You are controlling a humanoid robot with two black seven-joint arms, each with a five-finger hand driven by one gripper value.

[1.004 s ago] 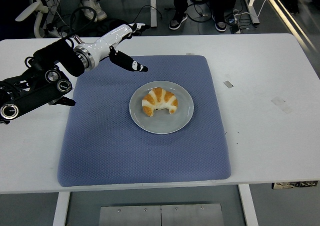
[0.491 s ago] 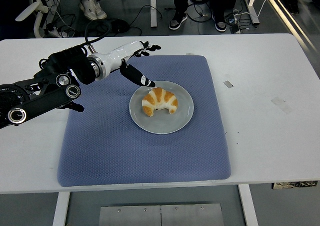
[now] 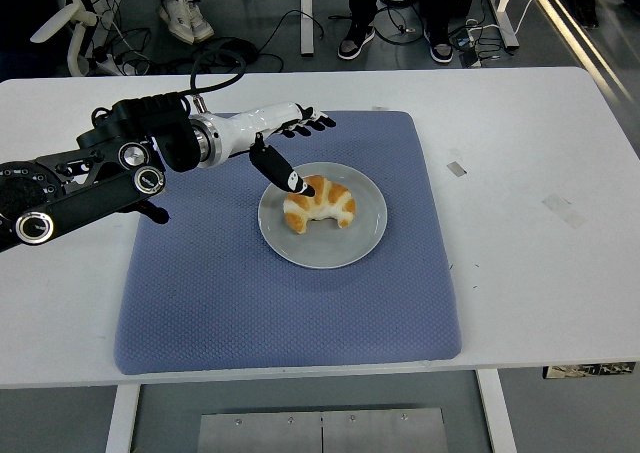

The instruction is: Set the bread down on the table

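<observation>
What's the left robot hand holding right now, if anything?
Nothing. The left robot hand is open; its thumb reaches the bread, which lies on the plate.

Open robot hand (image 3: pixel 290 143) seemingly touching bread (image 3: pixel 319 203)

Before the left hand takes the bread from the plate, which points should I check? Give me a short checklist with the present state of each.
1. Bread lies whole on the grey plate: ok.
2. Left hand is open, nothing held: ok.
3. Thumb tip reaches the bread's left end; real contact: cannot tell.
4. The other fingers are around the bread: not ok; they point away, above the plate's far rim.
5. Free place to set the bread down, on the blue mat or the white table: ok.
6. Right arm out of the way: ok, not in view.
</observation>
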